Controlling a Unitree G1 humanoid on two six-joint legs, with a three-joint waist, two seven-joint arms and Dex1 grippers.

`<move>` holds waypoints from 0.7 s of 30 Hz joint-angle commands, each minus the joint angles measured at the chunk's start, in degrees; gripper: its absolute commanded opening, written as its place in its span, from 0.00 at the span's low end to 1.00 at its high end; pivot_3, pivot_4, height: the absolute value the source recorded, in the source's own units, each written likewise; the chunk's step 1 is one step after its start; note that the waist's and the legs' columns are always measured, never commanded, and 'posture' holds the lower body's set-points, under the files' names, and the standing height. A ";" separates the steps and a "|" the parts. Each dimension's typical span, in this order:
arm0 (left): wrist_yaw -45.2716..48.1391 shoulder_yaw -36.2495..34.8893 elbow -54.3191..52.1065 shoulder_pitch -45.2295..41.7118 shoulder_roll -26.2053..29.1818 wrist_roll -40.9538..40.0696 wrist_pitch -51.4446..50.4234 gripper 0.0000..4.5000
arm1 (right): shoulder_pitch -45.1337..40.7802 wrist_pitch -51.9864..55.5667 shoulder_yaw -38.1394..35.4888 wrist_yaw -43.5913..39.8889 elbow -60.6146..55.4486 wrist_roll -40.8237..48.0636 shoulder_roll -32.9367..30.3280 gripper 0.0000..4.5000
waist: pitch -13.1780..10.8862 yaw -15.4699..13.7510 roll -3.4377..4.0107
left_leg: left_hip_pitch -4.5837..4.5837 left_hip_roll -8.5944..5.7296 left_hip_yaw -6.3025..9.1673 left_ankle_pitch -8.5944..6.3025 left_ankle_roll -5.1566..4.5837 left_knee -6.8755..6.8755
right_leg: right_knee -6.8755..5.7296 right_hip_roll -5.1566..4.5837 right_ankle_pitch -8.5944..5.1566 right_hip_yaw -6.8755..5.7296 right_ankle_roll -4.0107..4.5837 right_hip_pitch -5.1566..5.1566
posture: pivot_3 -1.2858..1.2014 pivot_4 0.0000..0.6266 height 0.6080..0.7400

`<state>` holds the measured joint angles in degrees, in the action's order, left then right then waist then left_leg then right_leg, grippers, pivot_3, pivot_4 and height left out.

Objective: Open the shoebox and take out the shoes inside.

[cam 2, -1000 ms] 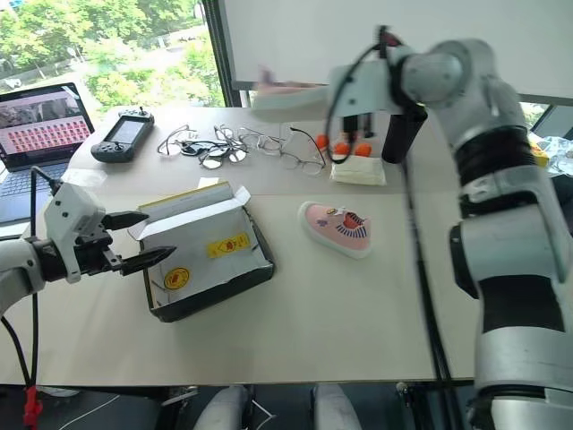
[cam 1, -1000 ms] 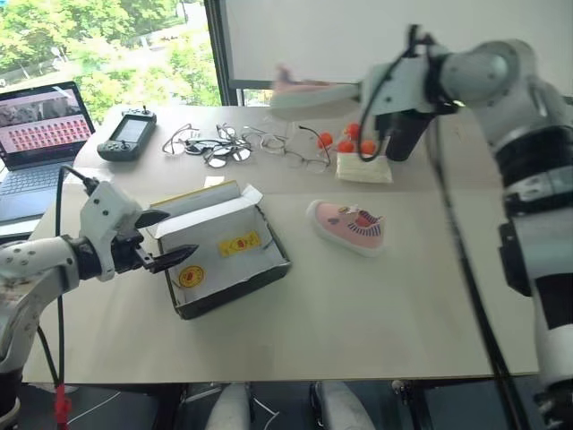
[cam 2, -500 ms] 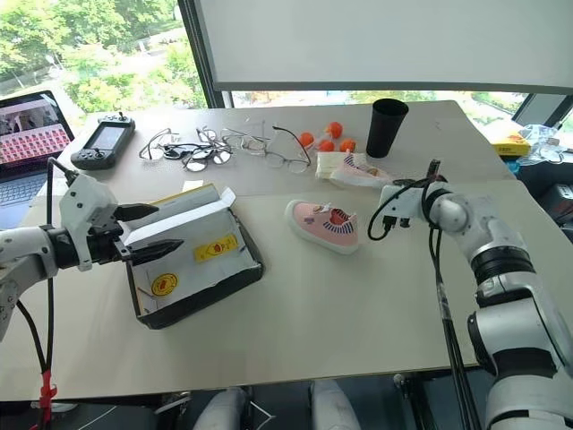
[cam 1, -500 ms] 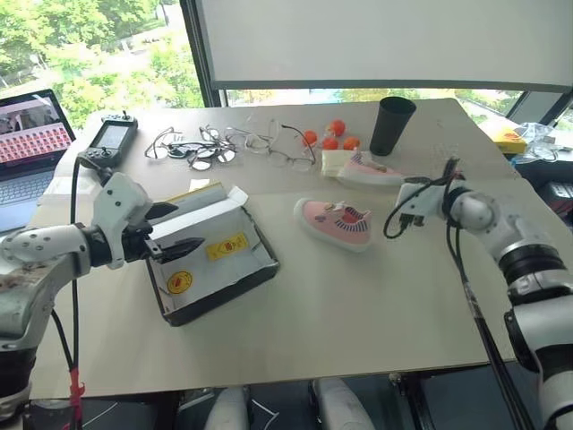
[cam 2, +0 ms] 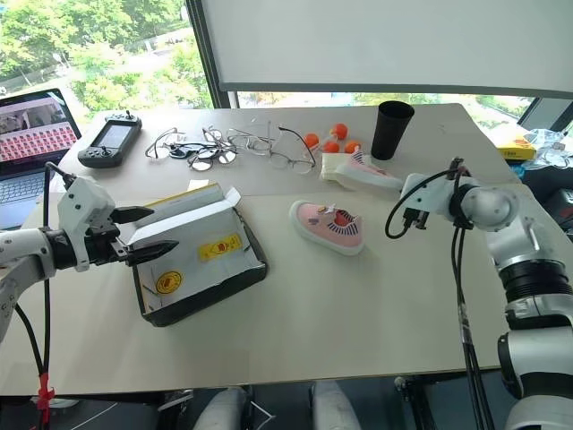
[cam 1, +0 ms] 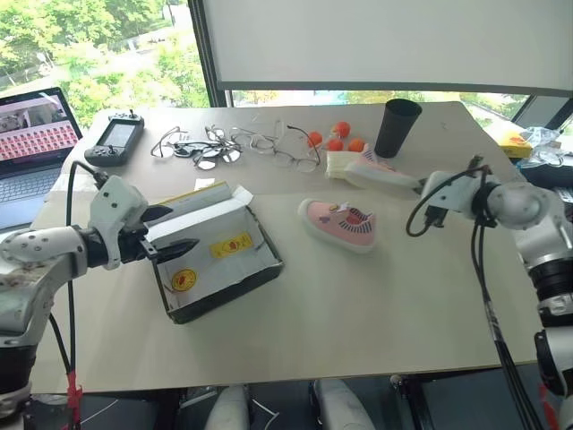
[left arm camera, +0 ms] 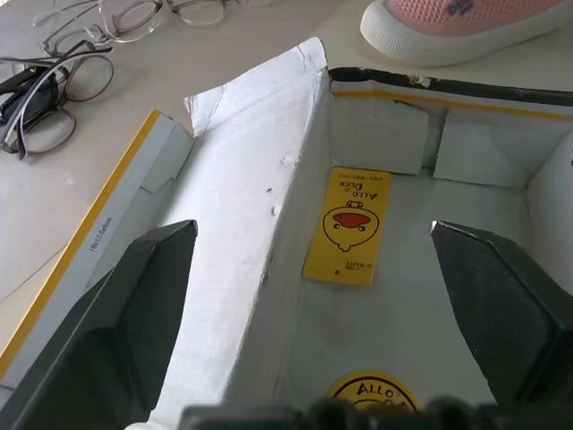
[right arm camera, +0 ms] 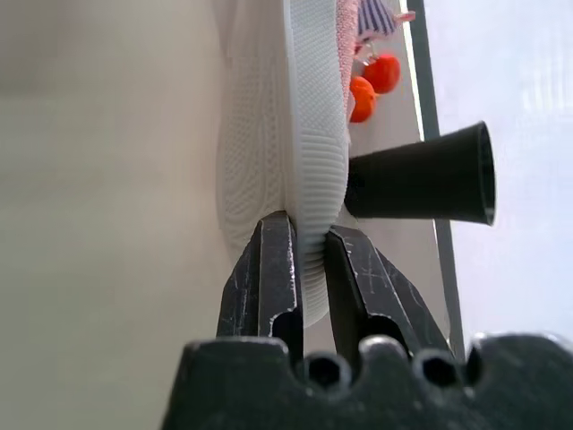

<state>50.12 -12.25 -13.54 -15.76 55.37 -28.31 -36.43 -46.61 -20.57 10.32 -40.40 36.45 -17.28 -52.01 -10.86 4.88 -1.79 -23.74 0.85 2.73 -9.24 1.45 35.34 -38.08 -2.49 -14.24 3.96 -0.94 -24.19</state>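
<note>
right gripper (right arm camera: 309, 246): fingers pinch the toe of one pink shoe (cam 1: 380, 173), likely to set it down.
left gripper (cam 1: 168, 231): fingers wide apart, straddling the shoebox (cam 1: 215, 253) wall, seemingly to steady it.
shoebox: open, emptied.
other shoe (cam 1: 338, 222): on table (cam 1: 358, 296) beside box.

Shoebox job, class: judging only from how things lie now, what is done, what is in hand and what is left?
Done: the shoebox lies open on the table, its white inside bare, and one pink shoe sits beside it. In hand: the right pincer grips the second shoe by its sole, low near the black cup. Left: letting that shoe go. The left pincer stands open at the box.
</note>
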 commanded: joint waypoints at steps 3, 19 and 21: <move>0.39 0.50 0.30 -2.40 -0.61 0.98 1.72 1.00 | -3.36 -1.23 0.88 11.37 -1.62 -8.72 0.60 0.02 | 0.00 0.04 0.00 | 0.00 0.00 -0.03 0.00 0.00 0.00 | -0.03 0.01 0.00 0.03 0.00 -0.05 | 0.52 0.24 0.88; 0.43 -1.88 -0.68 -0.34 0.07 1.22 1.06 1.00 | -2.19 -7.09 9.81 7.63 -0.47 -13.72 5.43 0.66 | 0.02 -0.11 -0.03 | -0.04 -0.02 -0.02 0.00 0.00 0.02 | -0.02 -0.01 0.00 0.03 0.00 -0.05 | 0.52 0.24 0.88; 0.34 -3.13 -0.87 0.73 0.42 1.09 0.81 1.00 | -1.78 -4.47 7.57 0.82 -3.27 -9.13 2.99 0.81 | 0.01 -0.23 -0.01 | -0.04 0.00 0.01 0.00 0.00 0.01 | -0.02 0.01 0.00 0.01 0.00 -0.05 | 0.52 0.24 0.88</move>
<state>50.63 -12.50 -12.88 -15.08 54.41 -27.09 -35.53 -47.61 -27.18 22.04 -34.28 36.74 -31.48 -46.27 -10.86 4.65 -1.81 -23.80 0.84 2.74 -9.24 1.45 35.35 -38.10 -2.49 -14.24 3.97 -0.94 -24.25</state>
